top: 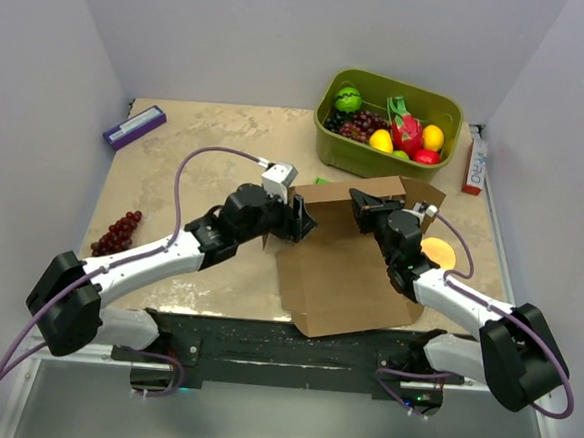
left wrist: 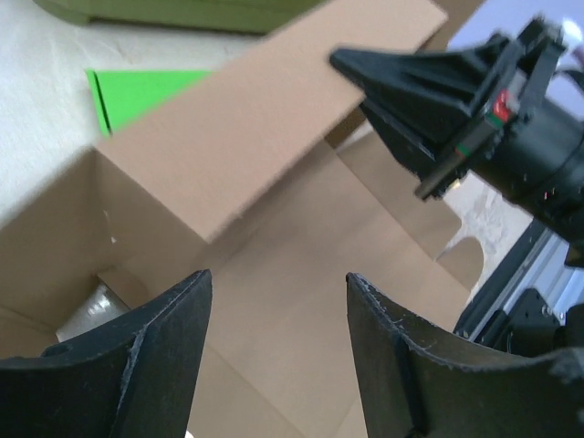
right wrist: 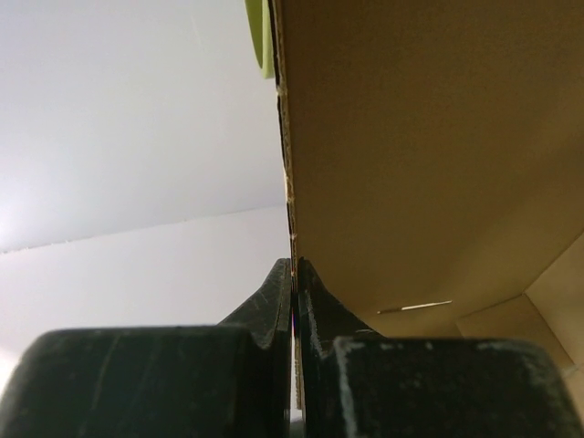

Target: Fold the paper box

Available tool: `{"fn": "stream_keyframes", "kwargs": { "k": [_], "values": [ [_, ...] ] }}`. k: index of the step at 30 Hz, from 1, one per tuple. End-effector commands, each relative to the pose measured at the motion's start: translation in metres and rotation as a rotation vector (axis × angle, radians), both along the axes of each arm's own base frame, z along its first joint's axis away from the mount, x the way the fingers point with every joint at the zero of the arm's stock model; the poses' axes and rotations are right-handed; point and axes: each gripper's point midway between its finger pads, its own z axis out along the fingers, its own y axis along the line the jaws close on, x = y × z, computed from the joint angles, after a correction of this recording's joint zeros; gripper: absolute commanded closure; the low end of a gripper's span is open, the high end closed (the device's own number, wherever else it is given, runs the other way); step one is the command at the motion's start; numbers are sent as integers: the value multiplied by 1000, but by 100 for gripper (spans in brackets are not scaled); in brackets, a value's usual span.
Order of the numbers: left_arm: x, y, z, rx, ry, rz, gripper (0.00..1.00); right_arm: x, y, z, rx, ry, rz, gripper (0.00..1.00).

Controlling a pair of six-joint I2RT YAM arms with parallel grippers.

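The paper box [top: 343, 273] is a brown cardboard sheet lying in the middle of the table, its far flaps raised. My right gripper [top: 365, 206] is shut on a raised flap; in the right wrist view the cardboard edge [right wrist: 290, 182] runs up from between the closed fingers [right wrist: 294, 274]. My left gripper [top: 300, 220] is open at the box's left side. In the left wrist view its fingers [left wrist: 182, 310] hover above the box floor [left wrist: 274, 319], with a raised flap [left wrist: 265, 119] beyond and the right gripper [left wrist: 438, 100] at the upper right.
An olive-green bin [top: 389, 121] of fruit stands just behind the box. A flat green box [left wrist: 137, 91] lies beside the raised flap. Grapes [top: 119, 232] lie left, a purple-white box [top: 134, 126] far left, an orange disc [top: 438, 253] and a red-white box [top: 474, 164] right.
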Motion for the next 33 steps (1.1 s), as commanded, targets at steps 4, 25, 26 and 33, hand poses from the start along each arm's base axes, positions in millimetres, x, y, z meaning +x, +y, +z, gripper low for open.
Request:
{"fn": "stream_keyframes", "kwargs": {
  "k": [4, 25, 26, 33],
  "values": [
    [-34, -12, -7, 92, -30, -4, 35, 0, -2, -9, -32, 40, -15, 100],
    [6, 16, -96, 193, 15, 156, 34, -5, -7, -10, -31, 44, -25, 100],
    [7, 15, -103, 207, 22, 151, 34, -5, -7, -9, -29, 43, -25, 100],
    [15, -4, -112, 208, 20, 121, 40, -7, -5, -16, -33, 53, -13, 100]
  ]
}}
